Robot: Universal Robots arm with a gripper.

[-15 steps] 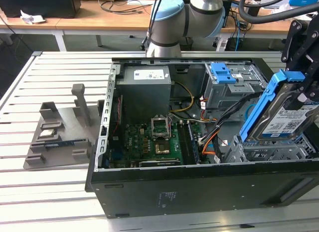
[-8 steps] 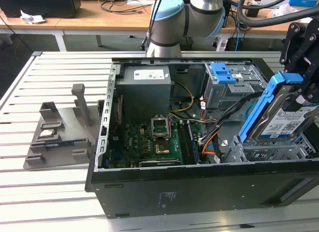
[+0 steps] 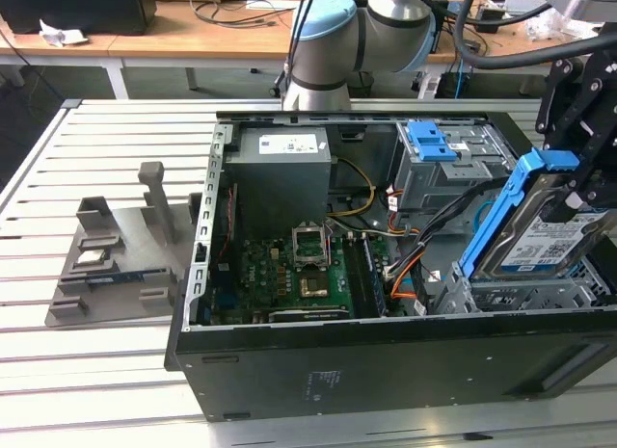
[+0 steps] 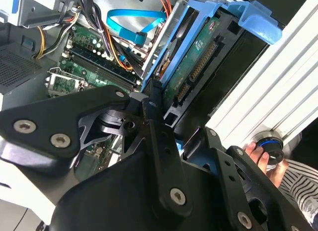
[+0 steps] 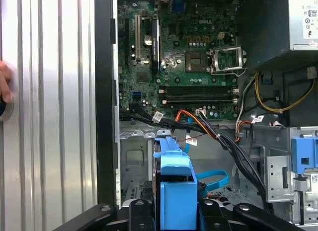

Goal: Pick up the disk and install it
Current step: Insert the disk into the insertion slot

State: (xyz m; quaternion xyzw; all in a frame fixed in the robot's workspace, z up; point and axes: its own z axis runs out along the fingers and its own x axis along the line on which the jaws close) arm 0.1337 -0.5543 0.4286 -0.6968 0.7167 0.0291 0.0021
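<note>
The disk (image 3: 545,241), silver-grey with a blue-and-white label and blue side rails, hangs tilted over the open computer case (image 3: 318,371) at the exterior view's right. Its lower edge is at the mouth of the grey drive cage (image 3: 525,294). My gripper (image 3: 581,183) is shut on the disk's upper part. In the second wrist view the black fingers (image 4: 154,116) clamp the disk (image 4: 194,57), whose green circuit-board side faces the camera. In the first wrist view the disk's blue rail (image 5: 174,189) stands end-on between the gripper (image 5: 175,213) fingers.
Inside the case lie the motherboard (image 3: 289,270), a grey power supply box (image 3: 282,164), loose cables (image 3: 405,265) and a second bay with a blue bracket (image 3: 431,140). A grey fixture (image 3: 106,260) stands on the slatted table at the exterior view's left. A person's hand (image 4: 256,154) rests beside the case.
</note>
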